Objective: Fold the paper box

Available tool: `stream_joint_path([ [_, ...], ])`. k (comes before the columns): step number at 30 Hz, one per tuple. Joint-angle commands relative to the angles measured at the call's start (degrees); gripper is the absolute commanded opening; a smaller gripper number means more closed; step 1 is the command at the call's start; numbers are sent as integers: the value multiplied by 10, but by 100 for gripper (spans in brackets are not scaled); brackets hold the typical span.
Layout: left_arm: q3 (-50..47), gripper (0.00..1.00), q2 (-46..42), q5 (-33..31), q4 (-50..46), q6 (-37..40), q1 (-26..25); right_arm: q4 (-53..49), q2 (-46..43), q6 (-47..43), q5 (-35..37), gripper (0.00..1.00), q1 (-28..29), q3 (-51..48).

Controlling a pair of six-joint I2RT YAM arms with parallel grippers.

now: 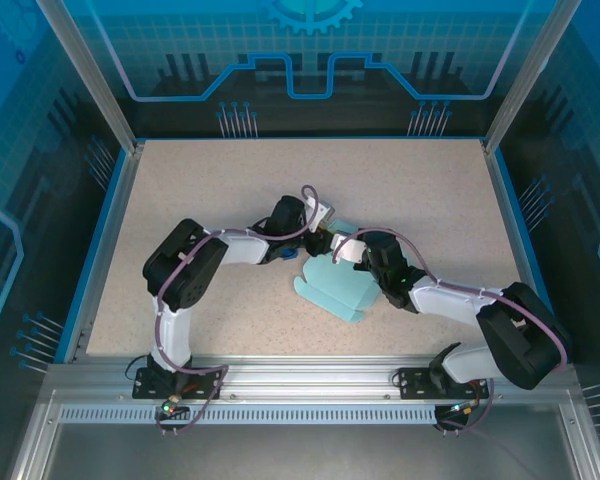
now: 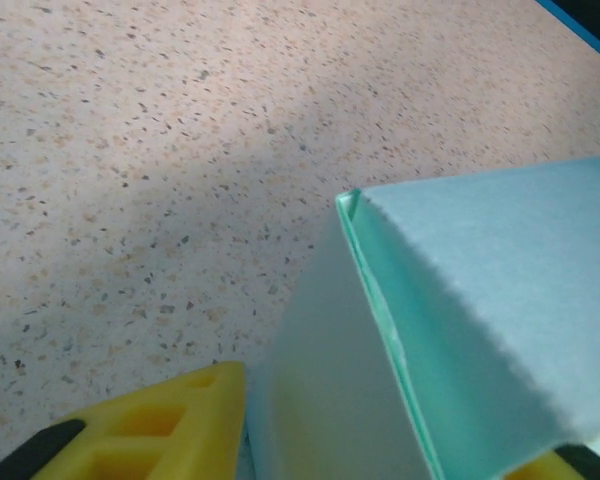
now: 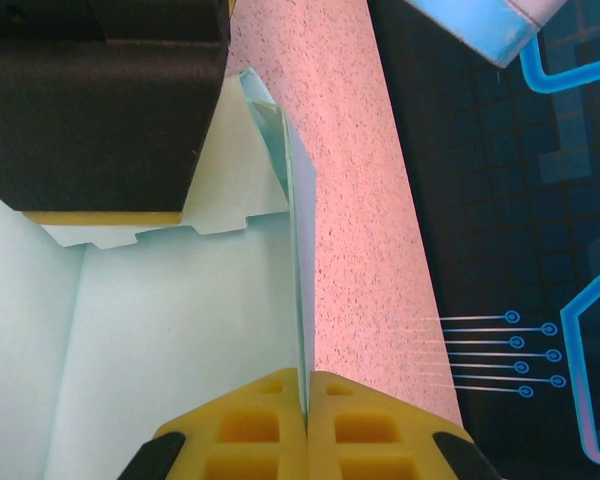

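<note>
The pale cyan paper box (image 1: 332, 288) lies partly folded at the middle of the table, and both grippers meet over its far edge. My left gripper (image 1: 323, 230) straddles a raised folded corner of the box (image 2: 450, 330). Its yellow fingertips (image 2: 165, 430) are closing on the card from both sides. My right gripper (image 3: 307, 400) is shut on a thin upright panel of the box (image 3: 298, 260), seen edge-on between its pads. A tabbed flap (image 3: 205, 215) lies beside that panel, under the dark body of the left gripper (image 3: 100, 100).
The speckled beige table (image 1: 210, 190) has a blue rim (image 1: 98, 240) and aluminium posts at its corners. Both arms bend inward from their bases at the near edge.
</note>
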Motion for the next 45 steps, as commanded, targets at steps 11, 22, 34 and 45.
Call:
stream_joint_path([
  [11, -10, 20, -4, -208, 28, -35, -25, -13, -7, 65, -20, 2, 3, 32],
  [22, -17, 1, -11, -195, 37, -26, -25, -48, -41, 138, -30, 21, -8, 37],
  [34, -27, 0, -18, -206, 37, -18, -29, -216, -159, 381, -184, 55, -56, 71],
  [45, -43, 0, -11, -218, 59, -1, -53, -280, -90, 568, -330, 56, -173, 135],
])
